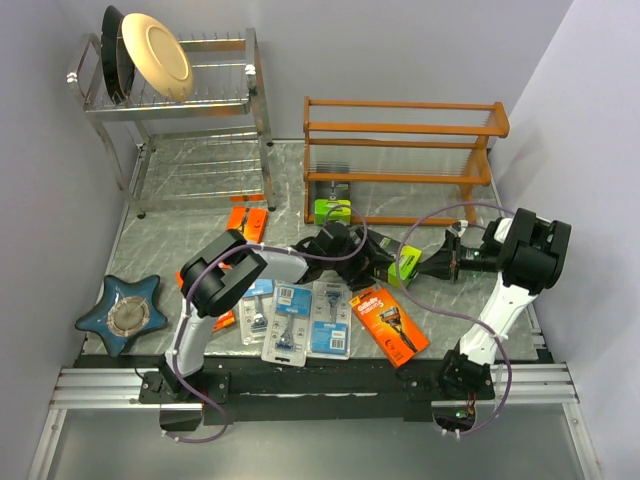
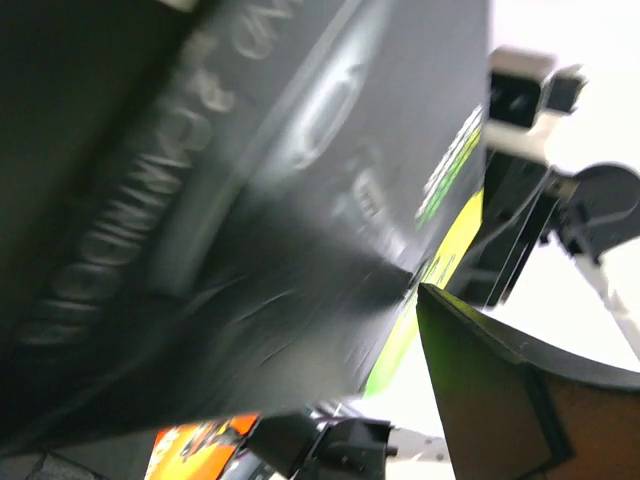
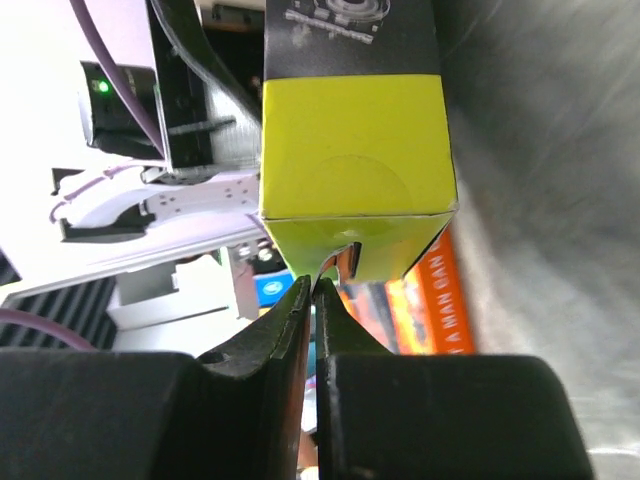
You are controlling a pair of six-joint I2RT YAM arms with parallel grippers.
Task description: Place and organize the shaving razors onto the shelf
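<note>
Orange razor pack [image 3: 435, 300] reads "A MAN CAN" (rest hidden)

We see a robot lab bench rather than a home: two arms [image 1: 497, 300] bolted to an aluminium rail [image 1: 100, 385], plain lilac walls [image 1: 400, 50] boxing in a marble-look counter [image 1: 180, 232], a chrome dish rack [image 1: 256, 90] standing on it.

upper shelf [image 1: 405, 128] tiers open, green box [image 1: 333, 210] fills lower left end

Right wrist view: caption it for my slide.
Right hand, fingertips closed, at the end of the lime-green razor box, orange pack beneath.
</note>
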